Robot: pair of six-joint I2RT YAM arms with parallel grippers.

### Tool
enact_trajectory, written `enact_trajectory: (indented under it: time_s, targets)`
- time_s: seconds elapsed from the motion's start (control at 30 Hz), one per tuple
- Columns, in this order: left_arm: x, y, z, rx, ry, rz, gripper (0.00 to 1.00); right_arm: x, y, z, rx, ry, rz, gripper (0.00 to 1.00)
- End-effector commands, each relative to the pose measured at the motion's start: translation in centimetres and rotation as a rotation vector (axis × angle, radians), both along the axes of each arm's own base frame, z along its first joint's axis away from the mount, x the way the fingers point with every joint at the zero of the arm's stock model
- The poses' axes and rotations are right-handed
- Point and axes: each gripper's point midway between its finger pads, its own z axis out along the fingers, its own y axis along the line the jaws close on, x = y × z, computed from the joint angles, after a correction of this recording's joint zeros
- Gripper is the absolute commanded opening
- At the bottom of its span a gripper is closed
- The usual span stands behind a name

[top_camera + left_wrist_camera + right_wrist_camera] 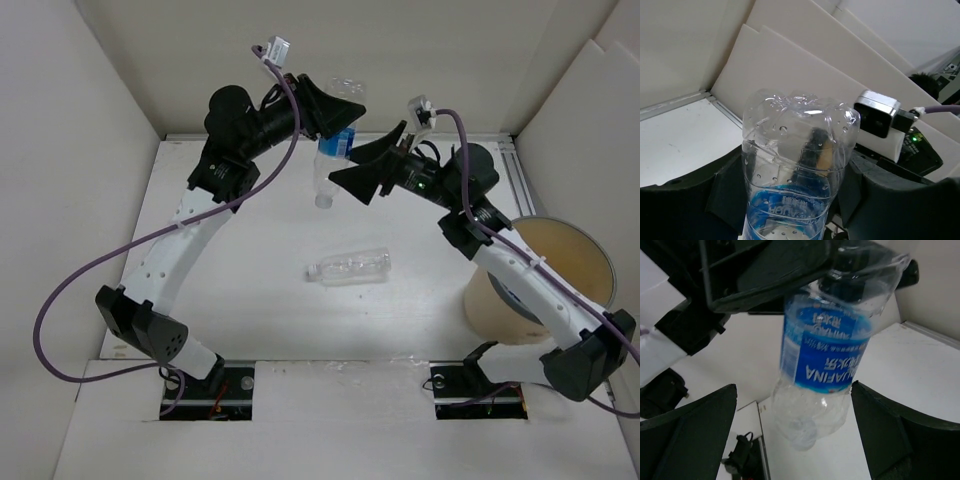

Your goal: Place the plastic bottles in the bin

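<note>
My left gripper (345, 112) is shut on the base end of a clear bottle with a blue label (334, 150) and holds it above the far table with the cap hanging down. In the left wrist view the bottle (795, 150) fills the gap between the dark fingers (725, 192). My right gripper (342, 166) is open, one finger on each side of the bottle's lower half (827, 350), apart from it. A second clear bottle with a white cap (350, 267) lies on its side mid-table. The tan bin (495, 305) stands at the right, partly behind my right arm.
White walls enclose the table on the left, back and right. The right wrist camera block (877, 112) sits close behind the held bottle. Purple cables loop off both arms. Other bottles are out of view.
</note>
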Motion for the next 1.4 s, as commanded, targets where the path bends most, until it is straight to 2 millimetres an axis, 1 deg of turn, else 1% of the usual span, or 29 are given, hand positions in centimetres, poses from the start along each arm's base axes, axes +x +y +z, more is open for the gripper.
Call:
enact_trajectory:
  time_s: [0.0, 0.1, 0.23, 0.27, 0.3, 0.33, 0.37, 0.4, 0.43, 0.5, 0.57, 0.6, 0.63, 0.67, 0.7, 0.73, 0.77, 0.8, 0.83, 0.87, 0.9, 1.0, 1.03, 1.07, 1.17, 1.27, 1.3, 1.33, 1.37]
  targets:
    - [-3.8, 0.0, 3.4, -0.084, -0.091, -0.092, 0.0, 0.3, 1.6, 4.1, 0.103, -0.139, -0.007, 0.99]
    - [-5.0, 0.0, 3.7, -0.103, -0.089, -0.145, 0.0, 1.4, 3.4, 2.9, 0.089, -0.112, 0.004, 0.99]
    - [-5.8, 0.2, 4.2, -0.122, -0.098, -0.165, 0.0, 1.6, 4.0, 3.6, 0.123, -0.125, 0.01, 0.99]
    - [-6.0, 0.2, 4.3, -0.123, -0.107, -0.174, 0.0, 1.9, 4.2, 3.1, 0.117, -0.116, 0.01, 0.94]
    - [-6.0, 0.2, 4.3, -0.123, -0.108, -0.174, 0.0, 2.0, 4.1, 3.2, 0.123, -0.106, 0.003, 0.74]
    - [-6.4, 0.5, 4.7, -0.127, -0.117, -0.174, 0.02, 2.0, 4.1, 3.2, 0.123, -0.106, 0.003, 0.6]
    - [-6.3, 0.6, 4.5, -0.128, -0.102, -0.157, 0.36, 1.7, 3.9, 3.7, 0.131, -0.116, 0.003, 0.34]
    - [-5.5, 1.0, 4.1, -0.125, -0.091, -0.133, 0.62, 1.8, 3.4, 4.3, 0.143, -0.112, -0.026, 0.07]
    - [-5.8, 1.3, 4.3, -0.128, -0.104, -0.122, 0.99, 2.3, 2.7, 3.2, 0.118, -0.096, -0.06, 0.0]
    - [-5.0, 2.8, 4.7, -0.12, -0.127, -0.02, 1.0, 2.1, 0.2, 3.9, 0.115, -0.108, -0.133, 0.0]
    - [-3.8, 4.0, 4.4, -0.094, -0.127, 0.097, 1.0, 3.9, -2.9, 1.7, 0.044, -0.056, -0.261, 0.0]
    - [-3.8, 5.0, 4.4, -0.076, -0.118, 0.154, 1.0, 2.8, -5.3, 2.9, 0.053, -0.081, -0.315, 0.0]
    - [-2.4, 6.2, 3.7, -0.053, -0.117, 0.266, 1.0, 3.4, -7.8, 2.8, 0.052, -0.063, -0.43, 0.0]
    - [-1.8, 7.1, 3.2, -0.037, -0.107, 0.327, 1.0, 4.3, -10.4, 0.5, -0.005, 0.006, -0.536, 0.0]
    - [-1.8, 8.0, 2.8, -0.021, -0.102, 0.377, 1.0, 2.8, -13.4, 1.8, 0.015, -0.011, -0.624, 0.0]
    - [-0.7, 8.8, 1.1, 0.002, -0.077, 0.445, 1.0, 2.6, -15.9, 1.6, 0.013, 0.018, -0.723, 0.0]
    - [-0.4, 9.2, 0.3, 0.027, -0.081, 0.474, 1.0, 3.4, -20.4, 0.9, 0.048, 0.098, -0.934, 0.0]
    - [-0.2, 9.4, -0.8, 0.046, -0.072, 0.491, 1.0, 2.8, -23.1, -1.6, 0.001, 0.215, -1.05, 0.0]
    - [-0.5, 9.8, -0.8, 0.031, -0.084, 0.502, 1.0, 1.5, -26.0, -1.8, 0.032, 0.267, -1.169, 0.0]
    - [0.0, 9.5, -3.7, 0.065, -0.049, 0.5, 1.0, 0.6, -29.9, -3.0, 0.056, 0.327, -1.367, 0.0]
    - [0.1, 9.5, -4.8, 0.072, -0.042, 0.5, 1.0, -0.8, -32.4, -4.6, 0.06, 0.405, -1.478, 0.0]
    - [0.4, 9.0, -8.4, 0.099, -0.004, 0.484, 1.0, -5.3, -37.7, -5.9, 0.158, 0.437, -1.74, 0.02]
    - [0.3, 8.7, -8.8, 0.093, 0.004, 0.468, 1.0, -6.5, -38.6, -7.0, 0.141, 0.461, -1.791, 0.06]
    - [0.2, 8.4, -9.7, 0.103, 0.023, 0.445, 1.0, -8.7, -40.2, -6.7, 0.187, 0.441, -1.874, 0.07]
    - [0.2, 7.8, -10.8, 0.122, 0.036, 0.413, 1.0, -12.2, -42.0, -7.9, 0.227, 0.464, -1.975, 0.07]
    - [0.0, 7.4, -11.9, 0.137, 0.053, 0.403, 1.0, -13.6, -42.9, -7.9, 0.241, 0.448, -2.022, 0.07]
    - [0.1, 7.5, -11.9, 0.137, 0.054, 0.412, 1.0, -14.0, -43.1, -7.9, 0.242, 0.445, -2.032, 0.13]
    - [-0.1, 7.3, -12.1, 0.149, 0.053, 0.404, 1.0, -13.9, -43.2, -8.0, 0.235, 0.443, -2.051, 0.47]
    - [0.0, 7.4, -12.1, 0.148, 0.054, 0.413, 1.0, -13.8, -43.3, -8.5, 0.205, 0.451, -2.07, 0.73]
